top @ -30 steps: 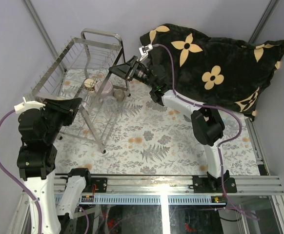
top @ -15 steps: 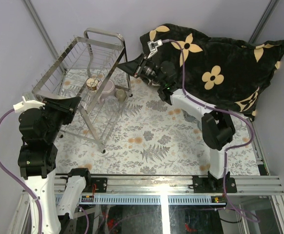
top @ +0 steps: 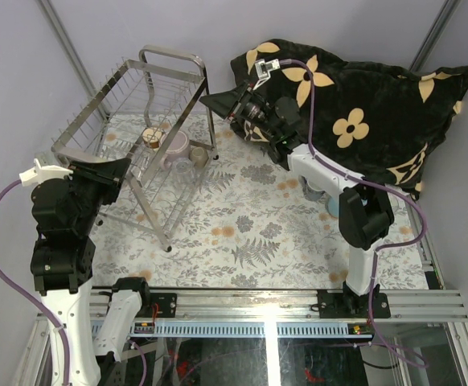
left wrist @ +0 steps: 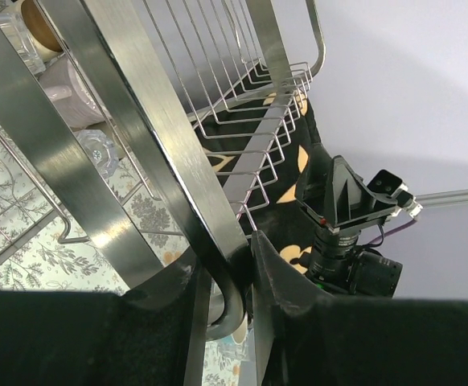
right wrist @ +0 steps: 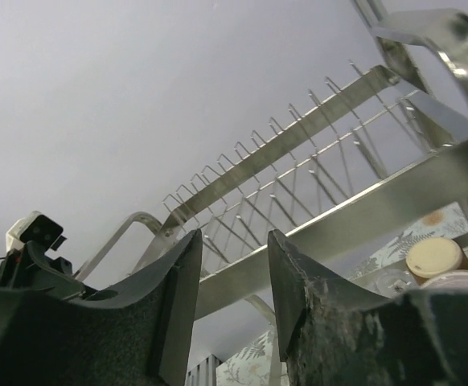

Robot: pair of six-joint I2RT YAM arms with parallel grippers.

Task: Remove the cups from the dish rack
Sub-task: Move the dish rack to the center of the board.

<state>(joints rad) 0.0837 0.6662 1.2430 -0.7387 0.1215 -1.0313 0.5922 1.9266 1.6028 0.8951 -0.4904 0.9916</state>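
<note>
Right gripper is backing off the dish rack toward the pillow, its jaws partly apart and holding nothing. The cups are sitting inside the rack, apart from it. Left gripper is clamping the rack's near rail.

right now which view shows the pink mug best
Top external: the pink mug shows nearly whole, inside the dish rack. Left wrist catches a slice behind a rack bar; right wrist likely just its rim at the corner.
</note>
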